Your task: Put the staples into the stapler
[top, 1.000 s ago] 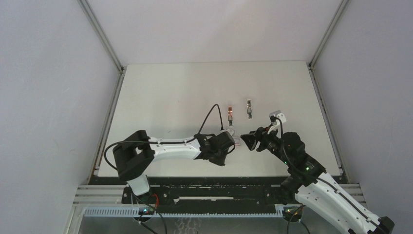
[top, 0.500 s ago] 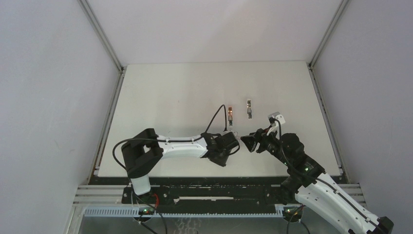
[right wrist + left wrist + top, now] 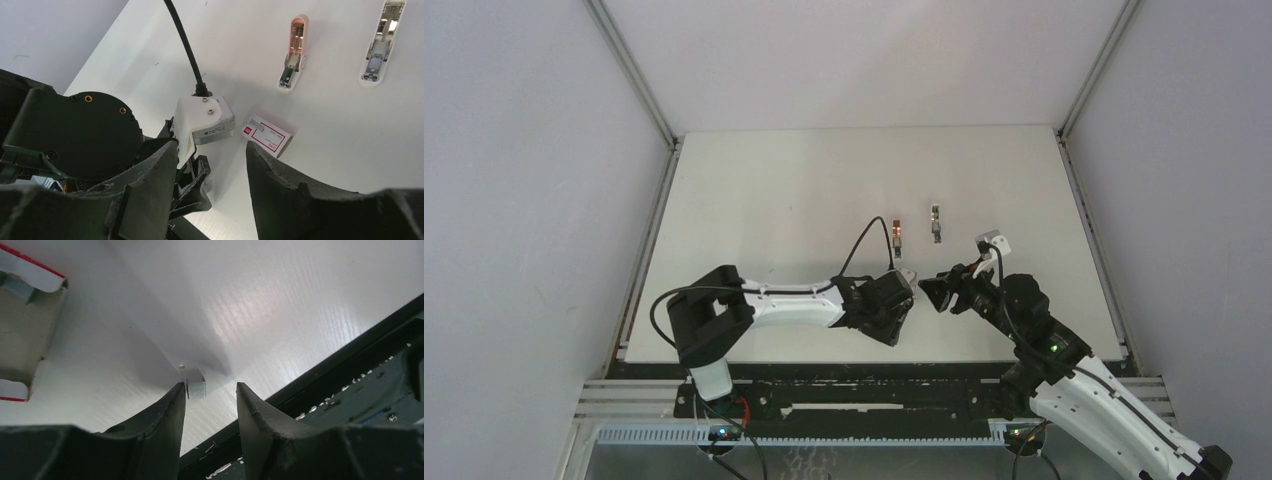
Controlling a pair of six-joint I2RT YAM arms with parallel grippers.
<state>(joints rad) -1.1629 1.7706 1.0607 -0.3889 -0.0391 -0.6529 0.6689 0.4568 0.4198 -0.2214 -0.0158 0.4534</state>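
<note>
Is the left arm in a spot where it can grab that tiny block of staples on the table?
Probably yes. The left gripper is open and the staples lie on bare table just past its fingertips, close to one finger, with nothing between.

Cut off by the picture's left edge, far left of the left claw [image 3: 210, 387]: part of the carton [image 3: 25, 335]. Just beyond that claw's tips, too small for counting: the staples [image 3: 195, 389]. Cropped by the top edge, far beyond the right claw [image 3: 211, 146]: the white stapler [image 3: 381, 47]. Hidden below the left claw from above: carton and staples alike.
</note>
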